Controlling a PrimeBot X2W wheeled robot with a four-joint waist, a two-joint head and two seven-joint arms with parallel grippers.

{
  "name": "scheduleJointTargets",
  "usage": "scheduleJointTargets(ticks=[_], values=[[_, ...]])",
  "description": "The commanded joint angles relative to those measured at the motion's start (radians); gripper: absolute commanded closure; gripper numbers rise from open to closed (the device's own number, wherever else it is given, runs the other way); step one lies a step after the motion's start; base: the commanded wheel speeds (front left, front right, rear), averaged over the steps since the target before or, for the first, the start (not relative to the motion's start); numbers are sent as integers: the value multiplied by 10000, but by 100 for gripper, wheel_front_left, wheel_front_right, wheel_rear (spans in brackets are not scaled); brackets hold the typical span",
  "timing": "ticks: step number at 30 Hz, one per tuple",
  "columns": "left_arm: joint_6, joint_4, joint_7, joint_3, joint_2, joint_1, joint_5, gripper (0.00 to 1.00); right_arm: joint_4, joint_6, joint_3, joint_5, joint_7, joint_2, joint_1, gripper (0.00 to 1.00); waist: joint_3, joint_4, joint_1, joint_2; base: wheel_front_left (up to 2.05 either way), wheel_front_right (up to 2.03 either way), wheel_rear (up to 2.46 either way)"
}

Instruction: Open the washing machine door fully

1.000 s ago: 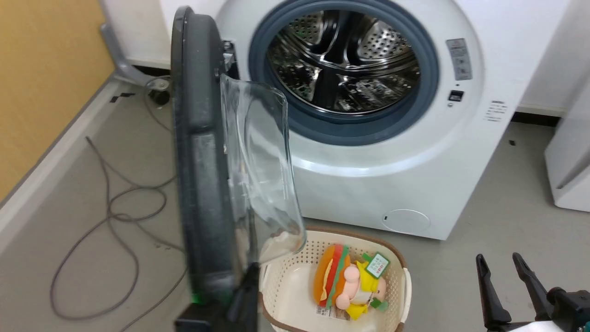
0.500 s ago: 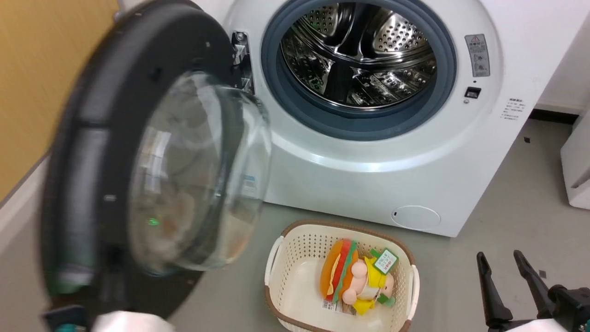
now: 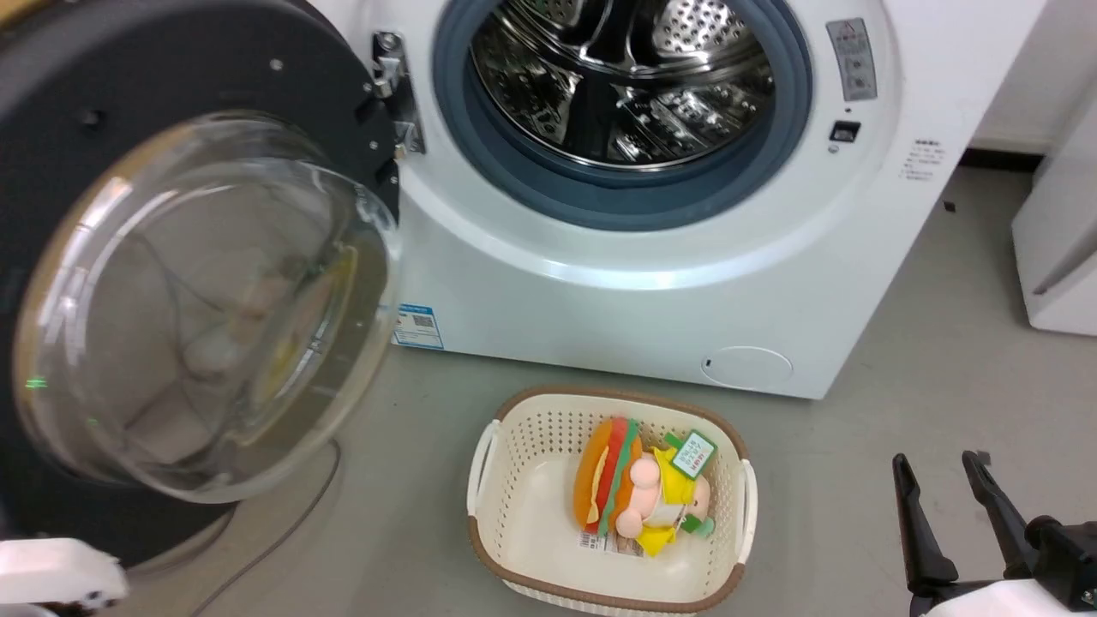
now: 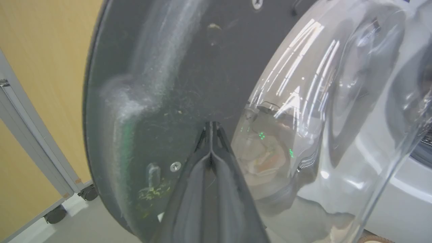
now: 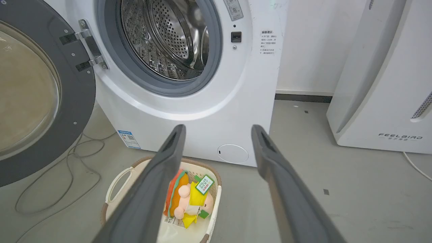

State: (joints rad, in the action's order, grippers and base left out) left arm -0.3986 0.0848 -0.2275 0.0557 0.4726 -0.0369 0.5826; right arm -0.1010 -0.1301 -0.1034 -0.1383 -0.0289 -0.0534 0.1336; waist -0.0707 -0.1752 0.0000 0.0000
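— Starting from the left, what fills the nine o'clock side of the head camera's picture?

— That's the washing machine door [image 3: 171,77], standing wide open. Its inner face is turned toward us, and the clear glass bowl [image 3: 197,300] bulges out of the dark rim. A metal hinge [image 3: 390,94] ties it to the washing machine [image 3: 600,300] at nine o'clock of the opening.

— And the left gripper?

— From its own wrist camera, the left gripper [image 4: 211,126] has both fingers pressed together with nothing between them. The tips sit at the door's dark inner face, just beside the glass. I can't tell whether they actually press on it.

— Middle of the room?

— At twelve o'clock the steel drum [image 3: 617,77] gapes inside its blue-grey rubber ring [image 3: 617,195]. Down at six o'clock a cream laundry basket [image 3: 514,428] sits on the floor in front of the machine. A burger plush toy [image 3: 600,493] lies in its middle.

— Over to the right?

— At five o'clock the right gripper [image 3: 933,459] hovers above the floor, well apart from the machine. Its fingers are spread wide and it is holding nothing. At three o'clock a white appliance [image 3: 1058,214] stands near the machine's right side.
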Motion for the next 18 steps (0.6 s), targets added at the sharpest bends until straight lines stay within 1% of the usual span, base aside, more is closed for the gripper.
scheduleJointTargets(ticks=[1, 6, 10, 15, 18], values=[[197, 445, -142, 213, 219, 237, 8, 100, -20, -6, -10, 81, 18, 32, -177, 0, -84, 108, 0, 0, 0, 0, 0], [773, 1663, -309, 657, 403, 667, -57, 100, -36, -6, -45, 149, -53, 32, -246, 0, -117, 233, 0, 0, 0, 0, 0], [1046, 2285, -336, 939, 403, 1013, -462, 100, -7, -6, -86, 172, -84, 32, -299, 0, -73, 269, 0, 0, 0, 0, 0], [1297, 2418, -340, 1473, -62, 933, -1089, 100, 157, -6, -9, 76, -137, 32, -272, 0, 133, 360, 0, 0, 0, 0, 0], [1360, 2057, -340, 1808, -572, 522, -1415, 100, 256, -6, 23, 16, -197, 32, -212, 0, 282, 429, 0, 0, 0, 0, 0]])
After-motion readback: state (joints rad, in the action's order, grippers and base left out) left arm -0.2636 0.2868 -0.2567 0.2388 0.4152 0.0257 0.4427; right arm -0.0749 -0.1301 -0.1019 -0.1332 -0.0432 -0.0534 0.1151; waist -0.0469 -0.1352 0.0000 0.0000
